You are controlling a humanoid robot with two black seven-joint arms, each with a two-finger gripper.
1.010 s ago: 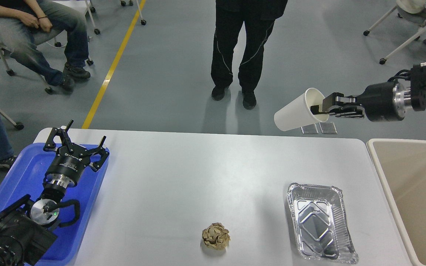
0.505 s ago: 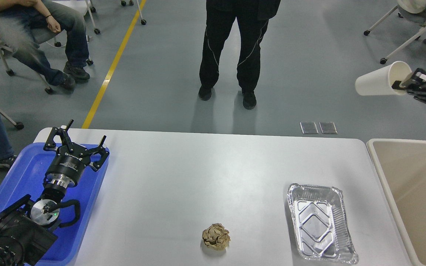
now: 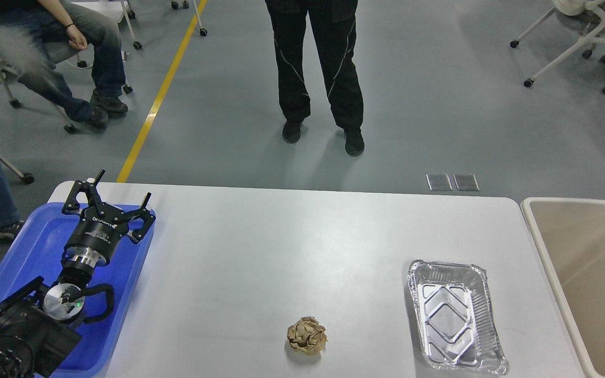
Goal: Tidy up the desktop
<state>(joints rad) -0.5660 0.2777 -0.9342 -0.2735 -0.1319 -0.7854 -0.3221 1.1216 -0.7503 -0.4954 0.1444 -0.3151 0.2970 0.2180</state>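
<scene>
A white desktop [image 3: 260, 247] fills the lower middle of the head view, carrying a crumpled brown paper ball [image 3: 306, 335] near its front edge and an empty foil tray [image 3: 456, 315] to the right. A blue plastic tray [image 3: 34, 247] overlaps its left end, where the left gripper [image 3: 111, 197] hovers with fingers spread apart, holding nothing. A beige bin [image 3: 586, 262] stands beside the right end; the right gripper is out of frame

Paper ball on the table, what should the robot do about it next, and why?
Probably reach the open left gripper over to the crumpled paper ball and pick it up. It lies loose on the desktop near the foil tray, and the beige bin waits at the right.
</scene>
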